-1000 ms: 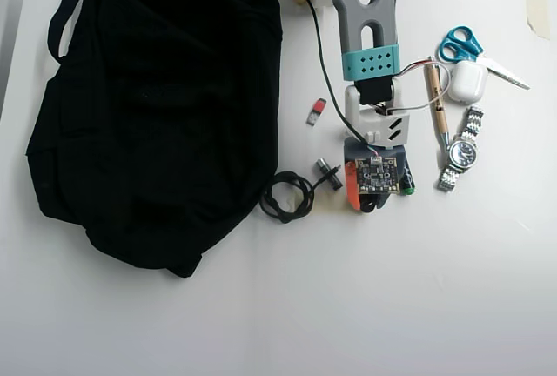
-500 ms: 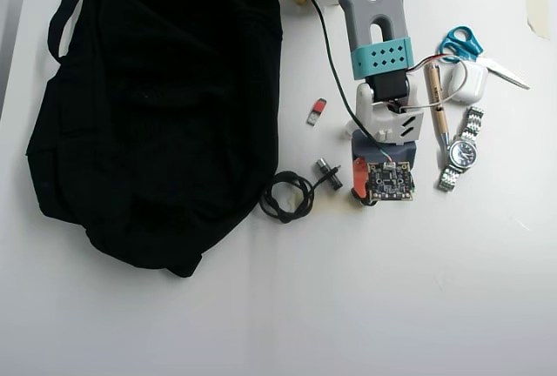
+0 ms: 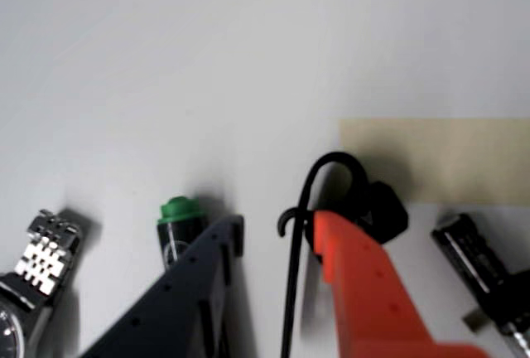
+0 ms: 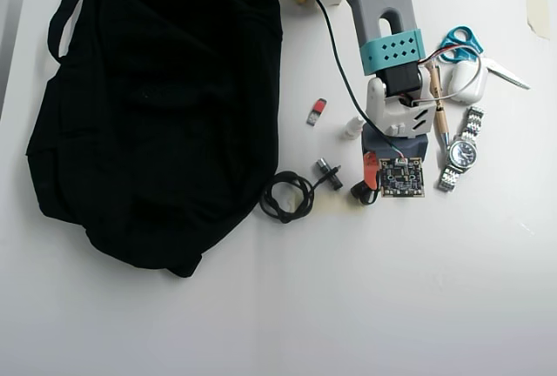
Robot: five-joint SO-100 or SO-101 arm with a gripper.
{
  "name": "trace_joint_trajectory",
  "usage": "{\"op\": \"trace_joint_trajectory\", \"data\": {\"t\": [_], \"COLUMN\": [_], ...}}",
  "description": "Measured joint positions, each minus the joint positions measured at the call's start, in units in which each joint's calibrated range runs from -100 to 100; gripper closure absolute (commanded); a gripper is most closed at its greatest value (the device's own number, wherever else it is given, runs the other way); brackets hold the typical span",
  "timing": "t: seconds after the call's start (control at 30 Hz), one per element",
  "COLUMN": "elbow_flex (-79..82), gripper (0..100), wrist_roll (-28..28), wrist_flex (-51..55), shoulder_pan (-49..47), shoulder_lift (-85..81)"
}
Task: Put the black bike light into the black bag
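The black bike light is a small black lump lying on the table just past the tip of my orange finger. Its thin strap loop curls over and hangs down between the two fingers. My gripper is open, its dark finger on the left, and it holds nothing. From overhead, the bike light peeks out left of the gripper. The big floppy black bag lies far to the left.
A green-capped marker and a steel watch lie left of the dark finger, and a small cylinder lies to the right. Overhead shows a coiled cable, a red-and-black stick, a pen, scissors and a white case.
In the overhead view the arm has swung right toward the watch. The green marker tip is now hidden under the gripper, and the bike light shows left of the orange finger.
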Motion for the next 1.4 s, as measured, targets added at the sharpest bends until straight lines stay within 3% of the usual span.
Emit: {"op": "trace_joint_trajectory", "data": {"t": [0.9,1.17,1.4], "elbow_flex": [0.0,0.0,0.0], "gripper": [88,70,79], "wrist_roll": [0.0,0.0,0.0], "wrist_flex": [0.3,0.4,4.4], "shoulder_pan": [0.1,0.1,0.0], "shoulder_lift": [0.0,0.0,-0.1]}}
